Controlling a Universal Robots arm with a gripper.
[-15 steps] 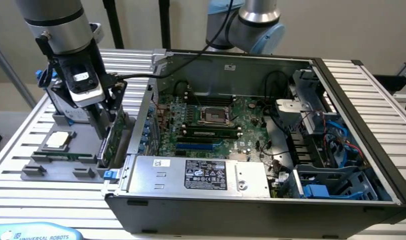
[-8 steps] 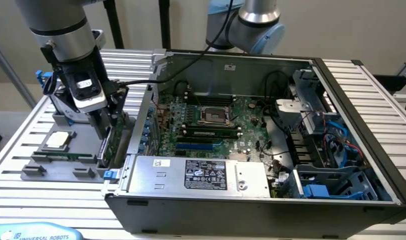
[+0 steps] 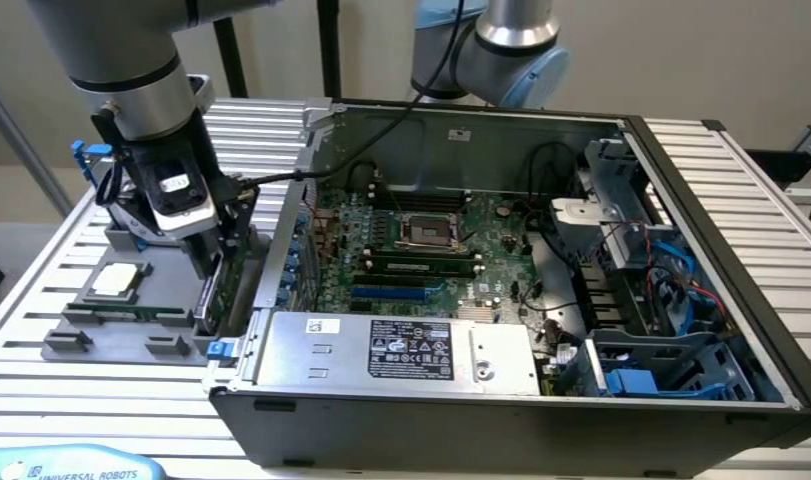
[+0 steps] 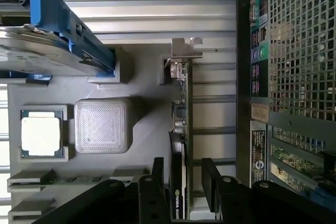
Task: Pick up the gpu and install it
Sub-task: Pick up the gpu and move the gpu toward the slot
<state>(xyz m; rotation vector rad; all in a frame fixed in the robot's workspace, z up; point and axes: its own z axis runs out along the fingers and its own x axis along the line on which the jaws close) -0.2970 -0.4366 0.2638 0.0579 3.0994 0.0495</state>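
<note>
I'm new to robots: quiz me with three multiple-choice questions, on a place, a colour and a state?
1. Where is the gpu? A on the motherboard; B on edge in the grey tray beside the computer case; C on the floor.
2. The hard drive's frame is: A red; B yellow; C blue.
3. The gripper is: A open astride the gpu; B shut on a cable; C inside the case.
Answers: B, it stands in the tray; C, blue rails show; A, a gap each side.
</note>
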